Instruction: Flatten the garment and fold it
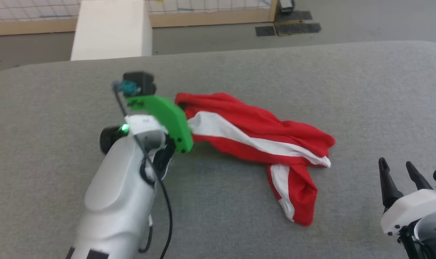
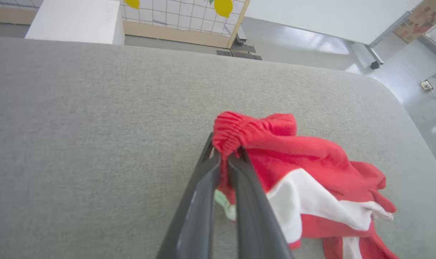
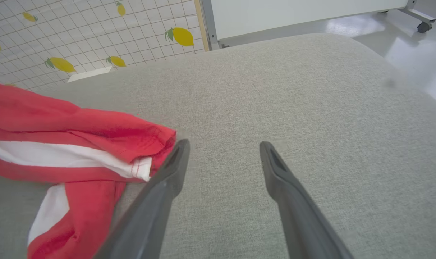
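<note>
The garment point(image 1: 253, 135), red shorts with white stripes, lies crumpled on the grey padded table point(image 1: 239, 72). My left gripper point(image 2: 226, 153) is shut on the gathered red waistband point(image 2: 235, 131) at the garment's left end; in the head view the green wrist mount hides its fingers. At the lower right my right gripper point(image 1: 397, 167) stands open above bare table, just right of a red and white leg hem point(image 3: 146, 158). Between its fingers point(image 3: 174, 162) there is nothing.
A white block point(image 1: 111, 28) stands beyond the table's far edge on the left. A wood-framed lemon-print panel point(image 3: 95, 36) lines the floor behind. The table's rounded right corner point(image 2: 394, 93) drops to glossy floor with a wheeled white board point(image 2: 347, 18).
</note>
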{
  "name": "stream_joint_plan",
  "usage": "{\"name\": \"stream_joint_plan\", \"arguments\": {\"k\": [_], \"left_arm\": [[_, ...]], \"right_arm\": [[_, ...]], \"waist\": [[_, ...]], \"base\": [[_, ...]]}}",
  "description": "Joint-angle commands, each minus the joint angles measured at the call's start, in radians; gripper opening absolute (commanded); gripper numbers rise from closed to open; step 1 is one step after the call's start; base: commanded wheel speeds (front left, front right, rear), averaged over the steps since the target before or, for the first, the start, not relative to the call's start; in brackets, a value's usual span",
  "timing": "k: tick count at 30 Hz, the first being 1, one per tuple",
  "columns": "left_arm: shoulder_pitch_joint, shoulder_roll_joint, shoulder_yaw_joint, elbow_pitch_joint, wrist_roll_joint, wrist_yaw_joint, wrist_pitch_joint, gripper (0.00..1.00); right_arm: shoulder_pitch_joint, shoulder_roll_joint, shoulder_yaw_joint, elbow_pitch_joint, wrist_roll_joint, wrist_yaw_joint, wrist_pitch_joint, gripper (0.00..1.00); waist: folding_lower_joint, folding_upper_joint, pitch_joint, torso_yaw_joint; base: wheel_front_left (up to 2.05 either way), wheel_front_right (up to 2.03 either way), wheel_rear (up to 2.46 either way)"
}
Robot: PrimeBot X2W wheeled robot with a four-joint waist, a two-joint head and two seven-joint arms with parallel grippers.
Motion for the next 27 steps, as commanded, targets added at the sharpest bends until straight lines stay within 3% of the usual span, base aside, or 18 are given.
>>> {"name": "stream_joint_plan", "arguments": {"k": [1, 7, 11, 12, 13, 17, 20, 27], "left_arm": [[0.069, 0.026, 0.008, -0.013, -0.014, 0.017, -0.001, 0.0], [0.305, 0.066, 0.014, -0.05, -0.042, 0.065, 0.061, 0.0], [0.394, 0.056, 0.014, -0.062, -0.076, 0.066, 0.081, 0.0], [0.404, 0.05, 0.017, -0.071, -0.087, 0.063, 0.077, 0.46], [0.409, 0.046, 0.022, -0.082, -0.096, 0.058, 0.068, 1.0], [0.413, 0.035, 0.073, -0.154, -0.151, 0.026, 0.007, 1.0], [0.43, 0.043, 0.137, -0.232, -0.176, -0.004, -0.103, 1.0], [0.512, 0.108, 0.157, -0.317, -0.022, -0.072, -0.451, 1.0]], "right_arm": [[0.013, 0.001, 0.002, -0.002, -0.002, -0.002, 0.003, 1.0], [0.022, 0.001, 0.012, 0.004, 0.002, -0.002, 0.013, 1.0], [0.024, 0.001, 0.018, 0.008, 0.001, -0.002, 0.023, 1.0], [0.024, 0.001, 0.019, 0.008, 0.001, -0.002, 0.027, 1.0], [0.025, 0.001, 0.02, 0.007, 0.0, -0.002, 0.029, 1.0], [0.025, 0.001, 0.029, 0.006, -0.008, -0.002, 0.042, 1.0], [0.018, 0.001, 0.045, 0.002, -0.017, -0.002, 0.057, 1.0], [-0.06, -0.009, 0.114, 0.007, -0.075, -0.002, 0.149, 1.0]], "waist": [[0.0, 0.0, -0.04, 0.064], [0.0, 0.0, -0.055, 0.114], [0.0, 0.0, -0.062, 0.135], [0.0, 0.0, -0.064, 0.14], [0.0, 0.0, -0.065, 0.143], [0.0, 0.0, -0.072, 0.148], [0.0, 0.0, -0.074, 0.144], [0.0, 0.0, -0.037, 0.144]], "base": [[0.0, 0.0, 0.0], [0.0, 0.0, 0.0], [0.0, 0.0, 0.0], [0.0, 0.0, 0.0], [0.0, 0.0, 0.0], [0.0, 0.0, 0.0], [0.0, 0.0, 0.0], [0.0, 0.0, 0.0]]}}
